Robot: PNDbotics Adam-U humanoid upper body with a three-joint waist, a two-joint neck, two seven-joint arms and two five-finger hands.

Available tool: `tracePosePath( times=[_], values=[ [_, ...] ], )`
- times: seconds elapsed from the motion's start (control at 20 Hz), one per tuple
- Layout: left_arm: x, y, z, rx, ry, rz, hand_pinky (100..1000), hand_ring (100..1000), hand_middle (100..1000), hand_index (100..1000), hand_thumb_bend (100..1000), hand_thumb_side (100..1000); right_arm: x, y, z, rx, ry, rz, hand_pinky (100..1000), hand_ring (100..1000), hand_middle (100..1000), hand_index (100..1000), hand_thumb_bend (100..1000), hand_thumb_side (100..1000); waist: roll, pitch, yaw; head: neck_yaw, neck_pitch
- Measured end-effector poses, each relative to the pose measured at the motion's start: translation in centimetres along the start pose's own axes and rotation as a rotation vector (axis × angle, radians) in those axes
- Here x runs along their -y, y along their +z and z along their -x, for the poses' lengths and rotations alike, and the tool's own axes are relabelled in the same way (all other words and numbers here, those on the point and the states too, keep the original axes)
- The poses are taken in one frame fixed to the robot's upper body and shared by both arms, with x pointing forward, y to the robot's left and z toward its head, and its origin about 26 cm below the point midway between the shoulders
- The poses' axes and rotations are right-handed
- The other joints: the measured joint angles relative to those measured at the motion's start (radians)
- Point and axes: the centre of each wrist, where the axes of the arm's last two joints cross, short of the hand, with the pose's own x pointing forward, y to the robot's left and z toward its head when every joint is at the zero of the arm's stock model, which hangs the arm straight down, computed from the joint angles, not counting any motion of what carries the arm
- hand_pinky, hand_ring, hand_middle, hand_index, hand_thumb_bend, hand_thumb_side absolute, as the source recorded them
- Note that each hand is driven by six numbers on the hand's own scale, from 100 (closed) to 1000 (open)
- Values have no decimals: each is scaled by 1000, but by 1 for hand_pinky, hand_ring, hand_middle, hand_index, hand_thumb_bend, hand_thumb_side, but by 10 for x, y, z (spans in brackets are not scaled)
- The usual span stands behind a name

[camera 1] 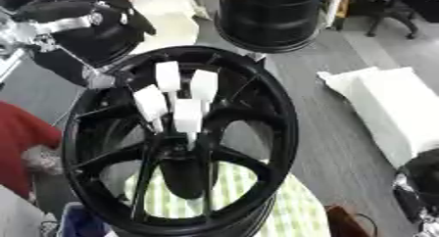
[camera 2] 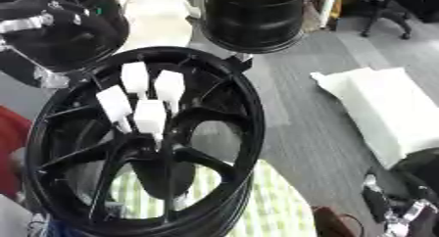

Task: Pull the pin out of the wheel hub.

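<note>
Centrally, a glossy black wheel hub (camera 1: 184, 143) with curved spokes stands tilted on a green-and-white checked cloth (camera 1: 291, 211). Four white, blocky pins (camera 1: 176, 101) rise in a cluster from its middle, each narrowing to a thin stem. The left hand (camera 1: 77, 35), black with silver joints, sits at the upper left beside the rim; its fingers are released. The right hand (camera 2: 399, 206) shows only partly at the lower right corner, fingers unclear. A second black wheel (camera 1: 274, 15) stands behind, white foam blocks (camera 1: 386, 104) on the grey floor (camera 1: 334, 143).
</note>
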Motion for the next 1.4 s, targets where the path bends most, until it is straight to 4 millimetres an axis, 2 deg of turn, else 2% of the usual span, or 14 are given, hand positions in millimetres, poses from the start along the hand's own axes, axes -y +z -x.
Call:
tracePosePath(
  times=[0.15,0.35,0.95,1.2,1.4],
  values=[
    [5,-1,-2,-14,-31,57,816,772,798,885,341,166,1,-2,0,7,4,3,298,488,763,715,448,215,9,-3,6,-3,-1],
    [10,0,-1,-40,-64,116,806,763,787,877,311,105,3,-3,1,17,14,6,299,488,763,715,448,215,17,-7,8,-6,-2],
    [30,0,7,-83,-70,209,787,741,750,850,266,100,5,-6,0,31,20,12,299,489,763,715,447,216,26,-13,7,-9,-10],
    [34,-1,7,-81,-62,218,759,668,726,834,238,100,5,-7,0,33,21,12,299,489,763,715,447,216,27,-13,5,-9,-10],
    [37,-3,7,-74,-55,227,747,643,720,830,225,100,5,-7,0,34,22,12,299,489,763,715,447,216,27,-13,5,-9,-10]
  ],
)
